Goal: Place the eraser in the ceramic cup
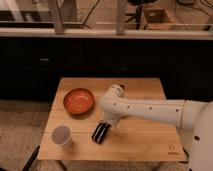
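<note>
Cup (61, 136), white and round with a pale grey inside, stands upright near the front-left corner of the table (145, 142), a light wooden top. Behind it and a little to the right lies the bowl (78, 101), orange, wide and shallow, well apart from the cup. Right of the cup, on the front half of the table, is the eraser (100, 132): a black flat block with a light stripe along its length, set at a slant so that its lower end points toward the front-left and its upper end toward the back-right. It is outside the cup and apart from it, just in front of the bowl's right side. The gripper (108, 121) reaches down directly over the eraser's upper end and meets it there; whether it is open or closed around the block cannot be told, but the eraser rests on the wood. From the gripper the white arm (150, 108) rises to a rounded joint beside the bowl, then runs right across the table's middle and off the right edge of the view.
</note>
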`<action>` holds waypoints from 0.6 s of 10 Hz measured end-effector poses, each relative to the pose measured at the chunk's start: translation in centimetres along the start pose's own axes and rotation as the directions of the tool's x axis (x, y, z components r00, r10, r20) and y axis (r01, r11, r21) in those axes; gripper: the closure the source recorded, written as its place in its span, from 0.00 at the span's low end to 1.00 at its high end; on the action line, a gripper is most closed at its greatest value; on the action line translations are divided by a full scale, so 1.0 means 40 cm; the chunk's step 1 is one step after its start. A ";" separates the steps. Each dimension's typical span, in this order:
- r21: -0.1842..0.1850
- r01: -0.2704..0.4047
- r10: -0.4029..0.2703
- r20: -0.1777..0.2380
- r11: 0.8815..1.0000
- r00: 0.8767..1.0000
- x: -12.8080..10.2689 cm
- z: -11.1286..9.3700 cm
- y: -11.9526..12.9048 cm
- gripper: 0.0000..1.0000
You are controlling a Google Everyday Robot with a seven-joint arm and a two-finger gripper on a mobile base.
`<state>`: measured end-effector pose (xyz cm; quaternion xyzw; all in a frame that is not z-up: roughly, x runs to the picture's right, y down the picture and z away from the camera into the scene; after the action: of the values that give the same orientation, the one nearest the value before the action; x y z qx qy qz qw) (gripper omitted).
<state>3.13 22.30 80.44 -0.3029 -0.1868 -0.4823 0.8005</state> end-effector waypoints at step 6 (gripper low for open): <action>0.002 0.022 -0.022 -0.001 1.000 1.000 -0.008 0.010 -0.004 0.20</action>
<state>2.83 22.72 80.59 -0.2997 -0.1905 -0.4911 0.7955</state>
